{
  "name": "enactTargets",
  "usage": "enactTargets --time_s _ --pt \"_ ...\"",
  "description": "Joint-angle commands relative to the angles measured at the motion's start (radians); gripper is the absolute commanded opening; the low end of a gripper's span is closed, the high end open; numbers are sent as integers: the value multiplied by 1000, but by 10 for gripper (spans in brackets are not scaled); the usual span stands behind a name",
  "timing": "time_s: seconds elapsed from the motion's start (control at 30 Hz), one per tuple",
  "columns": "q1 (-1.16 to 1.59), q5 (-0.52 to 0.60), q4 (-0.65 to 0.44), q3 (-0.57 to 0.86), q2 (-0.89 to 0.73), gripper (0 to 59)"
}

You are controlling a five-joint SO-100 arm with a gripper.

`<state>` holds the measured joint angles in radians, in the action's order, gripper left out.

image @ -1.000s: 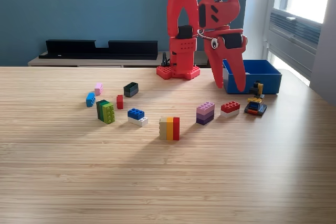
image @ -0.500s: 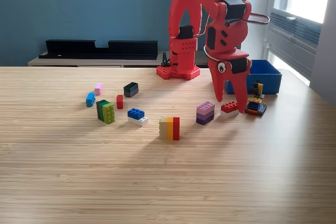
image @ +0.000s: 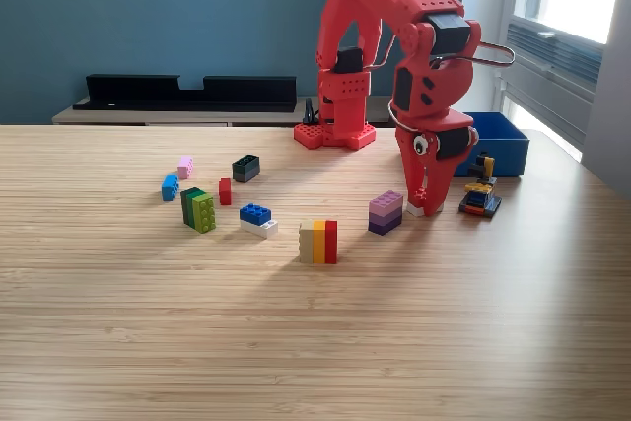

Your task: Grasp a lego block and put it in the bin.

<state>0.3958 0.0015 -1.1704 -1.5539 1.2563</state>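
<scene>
My red gripper (image: 432, 206) is lowered to the table right of centre in the exterior view, its fingers down around a red-and-white lego block (image: 414, 209). Only a sliver of white shows at the left finger; the rest is hidden behind the red fingers, except for a bit of red in the narrow gap between them. A purple block (image: 385, 212) stands just left of the gripper. The bin (image: 503, 140), a shallow blue box, sits behind and to the right of the gripper.
A multicoloured brick stack (image: 480, 196) stands right of the gripper, in front of the bin. Further left lie a tan-orange-red block (image: 318, 242), a blue-and-white one (image: 256, 219), a green one (image: 198, 210) and several small bricks. The arm's base (image: 335, 135) is behind.
The gripper swung from beside the bin down and forward onto the red-and-white block. Its fingers, spread wide half a second ago, now look closer together and cover most of the block.
</scene>
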Motion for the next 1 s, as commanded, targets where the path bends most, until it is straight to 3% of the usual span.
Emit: enactTargets --time_s 0.03,0.2,0.27,0.6,0.8,1.0 --pt "2 34 -20 80 29 1" --pt "-37 35 -80 81 32 1" --pt "-51 26 -175 178 48 0" --pt "34 -55 -373 428 377 0" --pt "316 -48 -390 305 495 0" --pt "532 -44 -390 241 463 0"
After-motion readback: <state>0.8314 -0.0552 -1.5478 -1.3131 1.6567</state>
